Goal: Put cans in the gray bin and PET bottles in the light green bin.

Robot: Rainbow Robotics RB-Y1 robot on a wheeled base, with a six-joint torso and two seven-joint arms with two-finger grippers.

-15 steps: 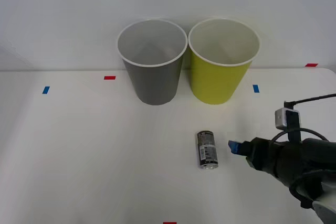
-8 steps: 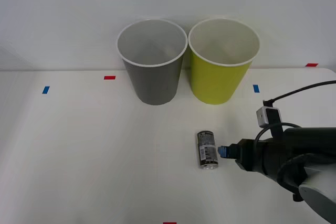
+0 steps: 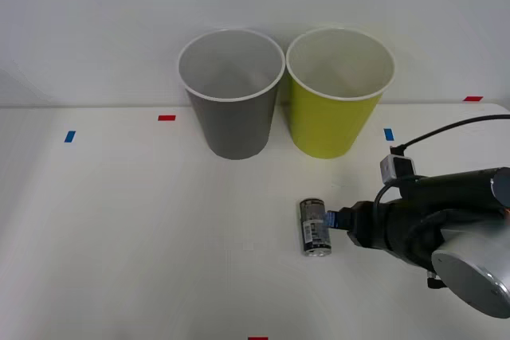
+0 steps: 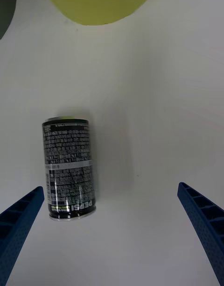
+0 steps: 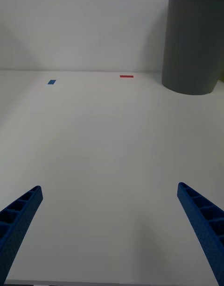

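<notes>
Black-labelled and silver-ended, the can (image 3: 315,227) lies on its side on the white table (image 3: 119,228), near of the gap between the two bins, with bare surface all around it and a wide open stretch to its left. I have the right gripper (image 3: 335,217) well above the table to the can's right, fingers spread wide, one blue tip toward the can; the left gripper (image 5: 112,230) hangs spread over bare table. Beyond, the gray bin (image 3: 231,93) and light green bin (image 3: 339,93) stand upright, rims nearly touching, white insides showing nothing in them.

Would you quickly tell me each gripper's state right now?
Left gripper: open, holding nothing.
Right gripper: open above and to the right of the can, not gripping it.
</notes>
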